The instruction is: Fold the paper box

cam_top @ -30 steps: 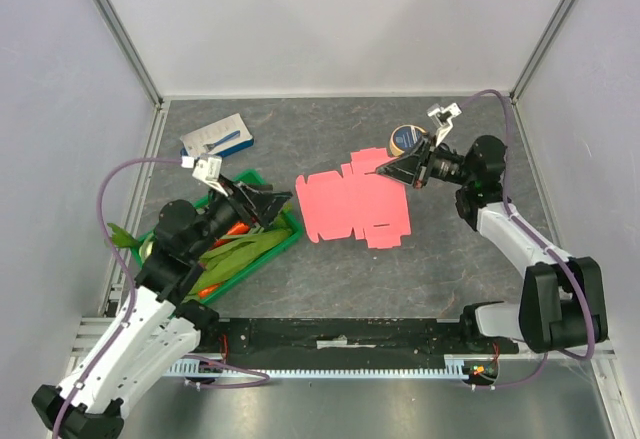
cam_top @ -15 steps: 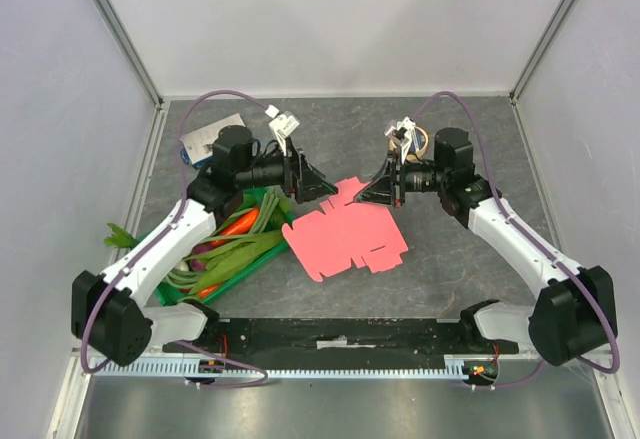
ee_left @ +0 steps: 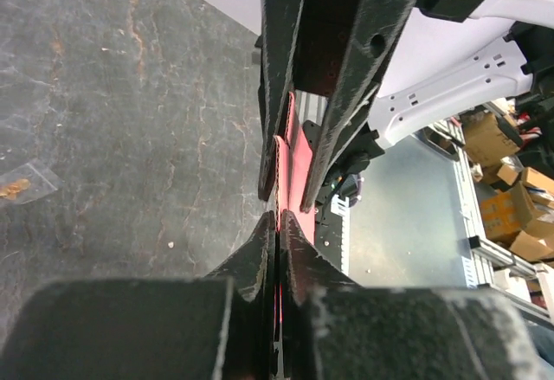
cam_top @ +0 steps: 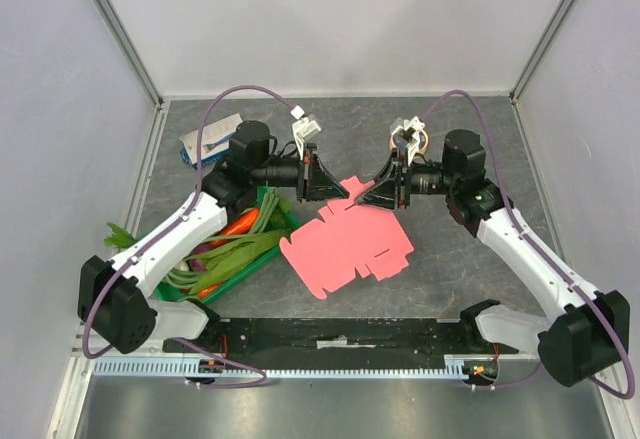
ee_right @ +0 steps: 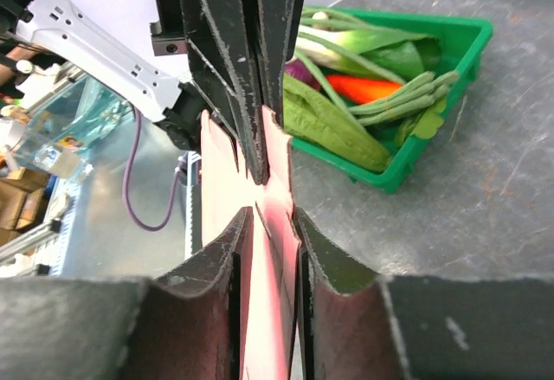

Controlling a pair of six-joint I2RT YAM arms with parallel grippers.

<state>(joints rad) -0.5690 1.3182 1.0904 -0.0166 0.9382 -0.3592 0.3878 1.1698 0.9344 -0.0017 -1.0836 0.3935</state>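
The paper box (cam_top: 345,244) is a flat pink cut-out with flaps, held up in the air over mid-table with its far edge between the two grippers. My left gripper (cam_top: 340,192) comes in from the left and is shut on that edge; in the left wrist view the pink card (ee_left: 293,168) runs edge-on through the closed left gripper (ee_left: 279,222). My right gripper (cam_top: 360,200) faces it from the right. In the right wrist view the right gripper (ee_right: 270,220) has its jaws a little apart with the card (ee_right: 273,311) between them. The left fingers (ee_right: 242,68) pinch the card just beyond.
A green crate (cam_top: 255,267) of vegetables sits left of the card, under the left arm, and shows in the right wrist view as the crate (ee_right: 407,168). A blue-and-white flat package (cam_top: 205,139) lies at the back left. A small clear packet (ee_left: 22,185) rests on the table.
My left arm has swung from over the crate to the card's far edge and shut on it. The right jaws, shut before, have parted. The card has shifted left and nearer.
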